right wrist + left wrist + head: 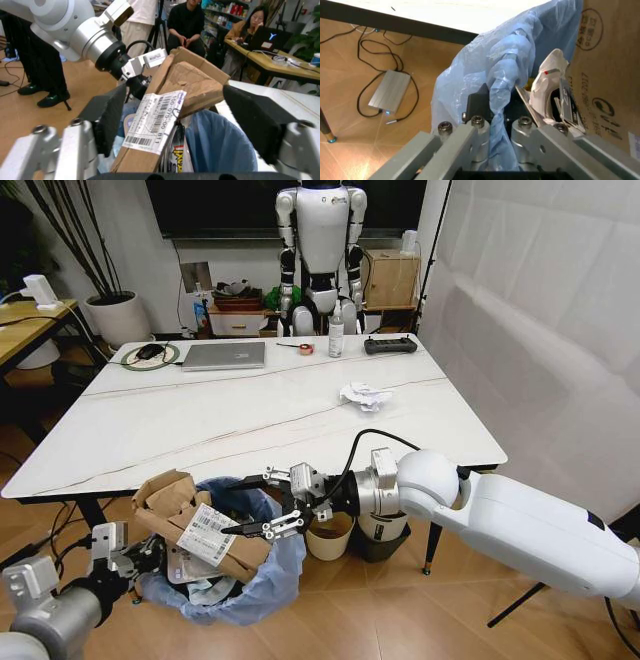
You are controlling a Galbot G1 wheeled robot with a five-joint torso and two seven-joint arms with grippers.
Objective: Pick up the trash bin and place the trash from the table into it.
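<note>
The trash bin (245, 575), lined with a crinkled light-blue bag (470, 75), hangs below the table's near edge. My left gripper (148, 556) (496, 112) is shut on its rim and bag. A torn brown cardboard box (185, 515) (185, 82) with a white shipping label sticks out of the bin, over other wrappers (550, 93). My right gripper (272, 505) (180, 116) stands open, its fingers straddling the box's labelled end without touching it. On the white table (200, 430) a crumpled white paper (365, 395) lies toward the right.
A grey laptop (225, 356), spray bottle (336, 335), tape roll (305, 348) and black controller (390, 345) line the table's far edge. A cream bin (330, 537) and a dark bin (382, 542) stand under the near edge. A power brick (390, 92) with cables lies on the floor.
</note>
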